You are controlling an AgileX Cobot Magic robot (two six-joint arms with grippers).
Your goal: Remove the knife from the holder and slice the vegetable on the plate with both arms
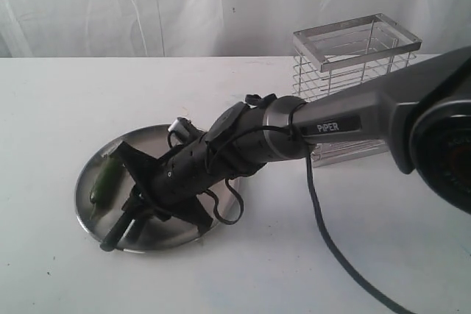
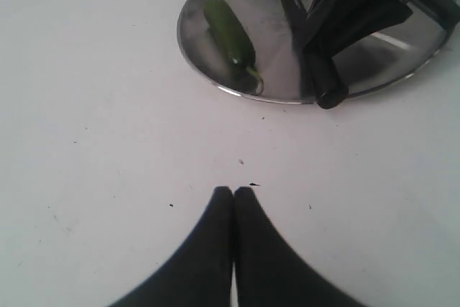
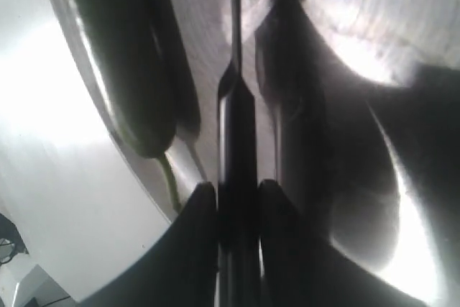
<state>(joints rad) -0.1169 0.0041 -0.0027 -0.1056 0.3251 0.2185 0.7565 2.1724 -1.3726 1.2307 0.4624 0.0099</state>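
Observation:
The steel plate [image 1: 171, 243] lies left of centre on the white table, with the green vegetable [image 1: 104, 179] near its left rim. My right gripper [image 1: 136, 209] reaches down onto the plate. Its fingers [image 3: 198, 213] press both sides of the black handle of the knife [image 3: 237, 134], whose blade runs on beside the vegetable [image 3: 122, 55]. The handle's butt [image 1: 110, 243] sticks out over the plate's front rim. In the left wrist view the knife [image 2: 325, 84], the vegetable [image 2: 228, 34] and the plate [image 2: 406, 55] lie ahead. My left gripper [image 2: 234, 190] is shut and empty over bare table.
The chrome wire holder [image 1: 353, 56] stands at the back right behind the right arm, and nothing shows inside it. A black cable [image 1: 331, 248] trails from the arm over the table to the front edge. A white curtain closes off the back.

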